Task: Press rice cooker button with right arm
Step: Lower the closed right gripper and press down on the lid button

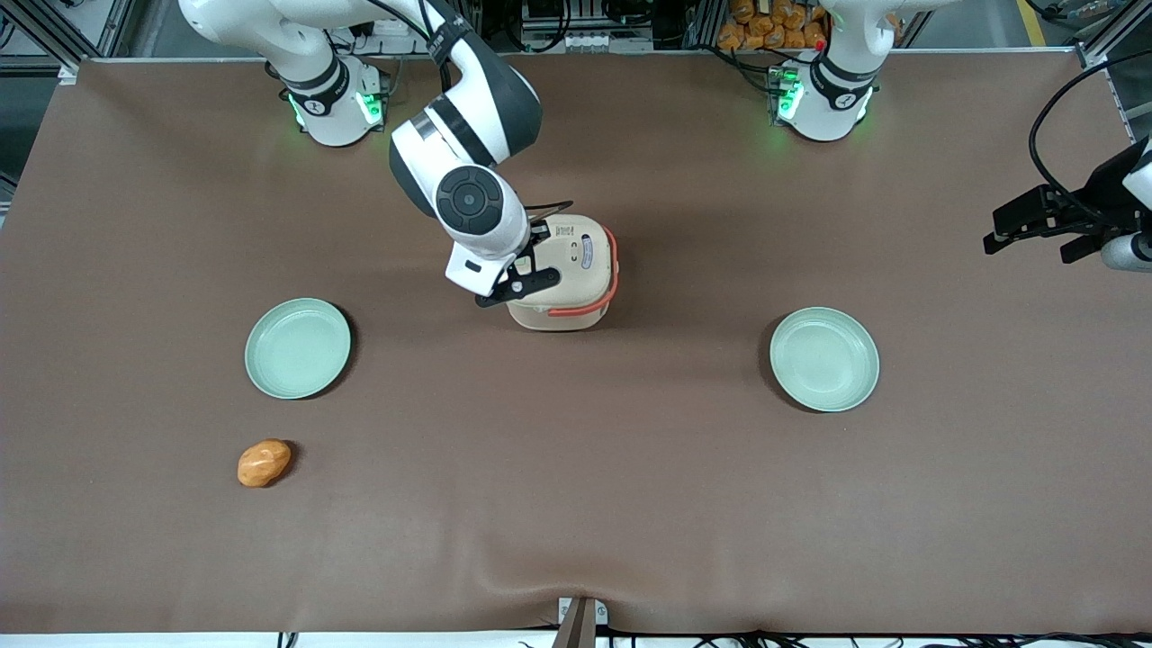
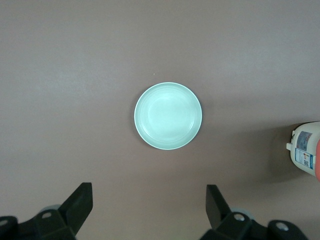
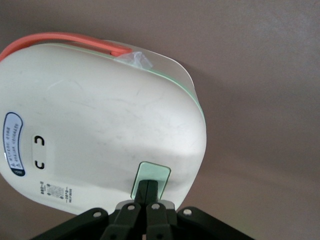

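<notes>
The beige rice cooker (image 1: 571, 274) stands near the table's middle with its lid down and an orange-red handle band (image 1: 612, 270). It also shows in the right wrist view (image 3: 100, 125) and at the edge of the left wrist view (image 2: 307, 150). My right arm (image 1: 468, 193) reaches over it. My gripper (image 3: 149, 184) is shut, its fingertips together on the pale green button (image 3: 152, 175) at the lid's edge. In the front view the gripper (image 1: 522, 281) sits against the cooker's side toward the working arm.
A pale green plate (image 1: 298, 348) lies toward the working arm's end, and another (image 1: 824, 358) toward the parked arm's end, also in the left wrist view (image 2: 168, 116). An orange bread roll (image 1: 264, 463) lies nearer the front camera than the first plate.
</notes>
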Robot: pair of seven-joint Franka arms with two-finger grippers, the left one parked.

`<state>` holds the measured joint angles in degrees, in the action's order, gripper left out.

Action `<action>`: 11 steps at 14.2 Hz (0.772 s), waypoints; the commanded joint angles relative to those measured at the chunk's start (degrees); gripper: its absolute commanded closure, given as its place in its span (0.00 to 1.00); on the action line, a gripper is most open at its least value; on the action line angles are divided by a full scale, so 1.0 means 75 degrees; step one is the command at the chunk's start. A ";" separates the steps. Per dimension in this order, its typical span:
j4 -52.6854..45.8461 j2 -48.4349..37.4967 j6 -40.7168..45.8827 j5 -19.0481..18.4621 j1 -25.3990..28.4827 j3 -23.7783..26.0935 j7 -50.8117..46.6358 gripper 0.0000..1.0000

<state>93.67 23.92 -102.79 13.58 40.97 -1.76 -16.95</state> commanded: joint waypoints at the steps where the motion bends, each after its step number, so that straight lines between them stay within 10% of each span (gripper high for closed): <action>1: 0.0119 0.0092 -0.0052 0.0159 0.0068 -0.0046 -0.0037 1.00; 11: -0.0055 -0.0024 -0.0041 0.0170 -0.0014 -0.0034 0.0010 0.95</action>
<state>93.52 24.30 -102.96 14.09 40.97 -1.85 -16.95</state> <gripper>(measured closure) 0.991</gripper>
